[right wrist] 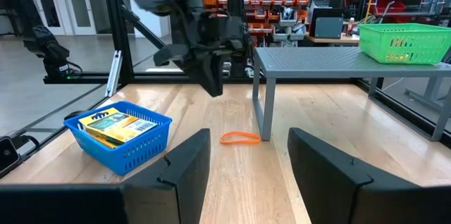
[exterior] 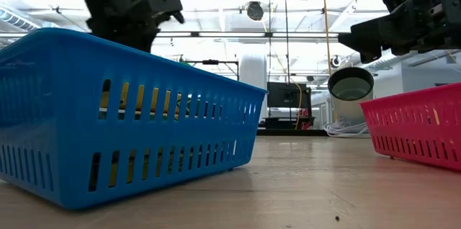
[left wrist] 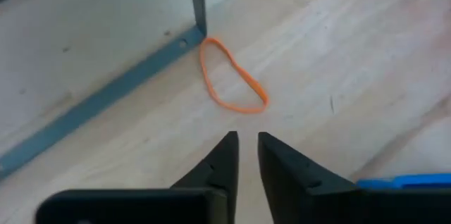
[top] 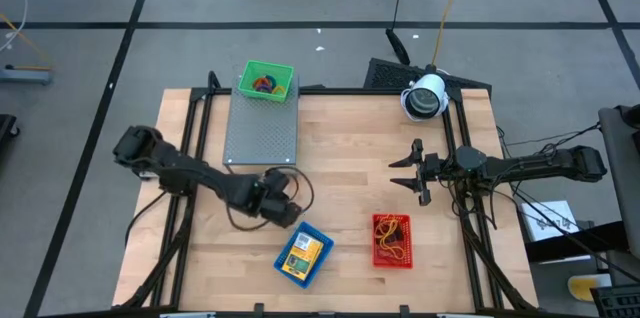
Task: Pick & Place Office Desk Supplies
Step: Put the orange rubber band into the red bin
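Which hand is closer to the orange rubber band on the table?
Left. The left hand hangs just above the orange rubber band by the grey stand's leg; the right hand waits well across the table.

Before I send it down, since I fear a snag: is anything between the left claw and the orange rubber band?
Nothing visible: the left claw hangs over bare wood just short of the orange rubber band, which lies against the grey stand's leg.
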Controlling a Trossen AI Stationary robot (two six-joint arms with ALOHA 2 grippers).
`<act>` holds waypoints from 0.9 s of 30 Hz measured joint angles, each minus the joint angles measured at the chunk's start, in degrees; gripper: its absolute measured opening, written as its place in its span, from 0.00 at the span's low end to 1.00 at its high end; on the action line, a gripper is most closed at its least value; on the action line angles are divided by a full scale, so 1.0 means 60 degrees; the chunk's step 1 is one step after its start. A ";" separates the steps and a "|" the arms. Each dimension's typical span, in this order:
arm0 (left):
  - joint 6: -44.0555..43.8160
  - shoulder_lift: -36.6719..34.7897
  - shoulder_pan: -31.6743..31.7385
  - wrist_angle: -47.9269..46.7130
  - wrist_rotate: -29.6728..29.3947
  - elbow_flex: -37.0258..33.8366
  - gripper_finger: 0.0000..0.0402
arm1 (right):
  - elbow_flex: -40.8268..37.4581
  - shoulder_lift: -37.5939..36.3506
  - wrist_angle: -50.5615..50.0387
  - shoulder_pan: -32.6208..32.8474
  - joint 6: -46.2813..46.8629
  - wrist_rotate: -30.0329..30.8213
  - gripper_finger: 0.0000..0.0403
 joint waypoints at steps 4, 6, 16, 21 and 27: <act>0.0905 -0.0004 0.0544 0.1391 0.1136 0.0000 0.25 | -0.0002 -0.0001 -0.0003 0.0002 0.0002 0.0003 0.45; 0.1252 -0.0004 0.0736 0.2124 0.1636 0.0004 0.29 | -0.0001 0.0002 -0.0001 0.0002 0.0000 0.0000 0.45; 0.3391 -0.0004 0.0997 0.2796 0.2741 0.0011 0.34 | -0.0002 0.0002 -0.0004 0.0000 0.0002 0.0003 0.45; 0.4360 -0.0004 0.0997 0.2811 0.2947 0.0011 0.34 | -0.0002 -0.0001 0.0000 0.0001 0.0002 0.0003 0.45; 0.4902 -0.0004 0.1056 0.2855 0.3167 0.0011 0.34 | -0.0001 0.0001 -0.0002 -0.0001 0.0002 0.0001 0.45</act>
